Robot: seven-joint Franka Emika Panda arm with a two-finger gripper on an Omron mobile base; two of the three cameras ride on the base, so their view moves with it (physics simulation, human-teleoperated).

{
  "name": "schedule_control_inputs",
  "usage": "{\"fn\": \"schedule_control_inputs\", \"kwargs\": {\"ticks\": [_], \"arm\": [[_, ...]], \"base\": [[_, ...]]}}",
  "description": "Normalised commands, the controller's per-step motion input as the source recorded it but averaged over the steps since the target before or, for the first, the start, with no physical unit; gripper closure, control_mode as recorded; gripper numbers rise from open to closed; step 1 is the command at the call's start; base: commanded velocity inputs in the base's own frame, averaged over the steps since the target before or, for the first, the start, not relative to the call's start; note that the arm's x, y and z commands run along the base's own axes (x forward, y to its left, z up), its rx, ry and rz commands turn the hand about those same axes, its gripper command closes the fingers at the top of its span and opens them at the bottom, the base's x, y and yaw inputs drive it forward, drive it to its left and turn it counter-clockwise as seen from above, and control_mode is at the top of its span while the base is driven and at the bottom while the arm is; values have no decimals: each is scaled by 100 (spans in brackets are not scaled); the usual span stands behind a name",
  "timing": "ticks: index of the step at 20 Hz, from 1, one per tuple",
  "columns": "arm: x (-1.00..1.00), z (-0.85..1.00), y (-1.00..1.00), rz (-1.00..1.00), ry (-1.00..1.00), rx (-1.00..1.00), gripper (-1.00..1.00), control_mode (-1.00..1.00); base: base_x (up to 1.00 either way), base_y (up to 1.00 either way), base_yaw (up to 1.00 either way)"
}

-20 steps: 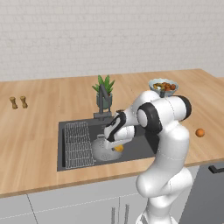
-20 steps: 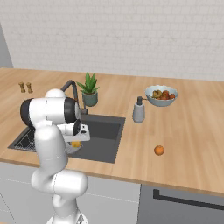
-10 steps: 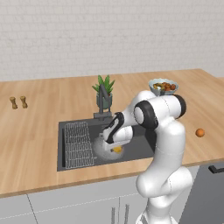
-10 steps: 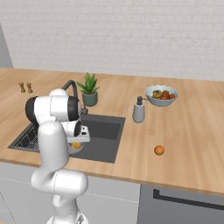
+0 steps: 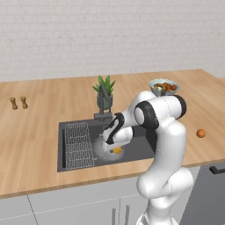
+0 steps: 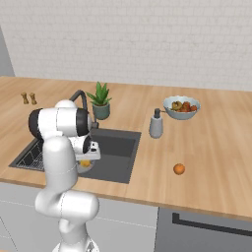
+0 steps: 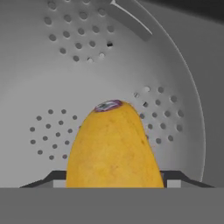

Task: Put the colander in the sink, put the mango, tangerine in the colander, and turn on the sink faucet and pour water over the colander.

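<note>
Yellow mango (image 7: 114, 146) gripped between hand (image 5: 115, 148) fingers, low inside colander (image 7: 52, 78), walls close.

The mango (image 7: 114, 146) sits between the claw tips (bottom edge, hand view), and the arm covers most of the colander (image 5: 102, 150)

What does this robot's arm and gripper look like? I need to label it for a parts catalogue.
The arm is glossy white, built of rounded, bulbous segments with dark grey to black bands and round caps at the joints. The gripper is a white block with a dark wrist section; its finger tips are small and dark. No cables or markings show.
</note>
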Motion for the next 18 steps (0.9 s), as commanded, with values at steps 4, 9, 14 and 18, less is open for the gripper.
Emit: {"fn": "schedule_control_inputs", "kwargs": {"ticks": [4,9,14,18], "arm": [[0,0,0,0,0,0,-100,-100],[-2,15,0,0,0,0,-100,-100],[-22,41,-3,0,-3,0,-100,-100],[-32,50,-26,-3,0,0,-100,-100]], "base": [[0,0,0],[0,0,0],[0,0,0],[0,0,0]]}}
